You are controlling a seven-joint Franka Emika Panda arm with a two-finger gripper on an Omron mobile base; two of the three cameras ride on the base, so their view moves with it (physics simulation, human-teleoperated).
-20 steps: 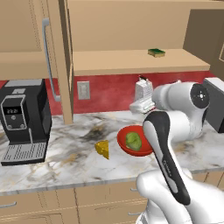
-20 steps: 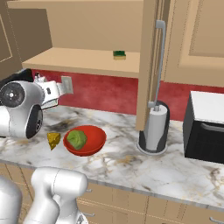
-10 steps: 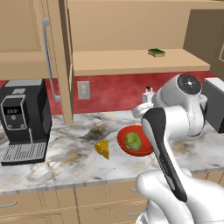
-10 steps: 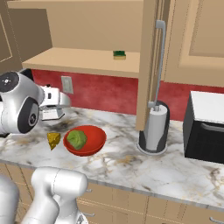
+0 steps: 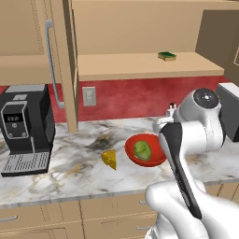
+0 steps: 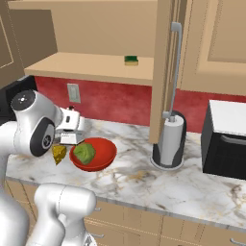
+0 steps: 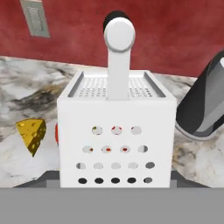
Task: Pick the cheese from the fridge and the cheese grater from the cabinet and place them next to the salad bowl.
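Note:
My gripper (image 6: 62, 128) is shut on the cheese grater (image 6: 72, 129), a pale box with rows of holes and a handle on top. The grater (image 7: 116, 140) fills the hand view and hides my fingertips. It hangs low at the back left of the red salad bowl (image 6: 106, 153), which holds a green lump. The yellow cheese (image 5: 109, 158) wedge lies on the marble counter left of the salad bowl (image 5: 131, 151). The cheese (image 7: 32, 134) also shows left of the grater. The cabinet (image 5: 140, 66) stands open above. The fridge is out of view.
A black coffee machine (image 5: 23, 128) stands at the counter's left. A paper-towel cylinder (image 6: 170, 139) and a dark appliance (image 6: 226, 139) stand right of the bowl. A green-and-yellow sponge (image 5: 166, 56) lies on the cabinet shelf. The open cabinet door (image 6: 166, 67) hangs over the counter.
The arm has carried the grater down and to the right, from in front of the red backsplash to just behind the bowl. Cheese and bowl have not moved.

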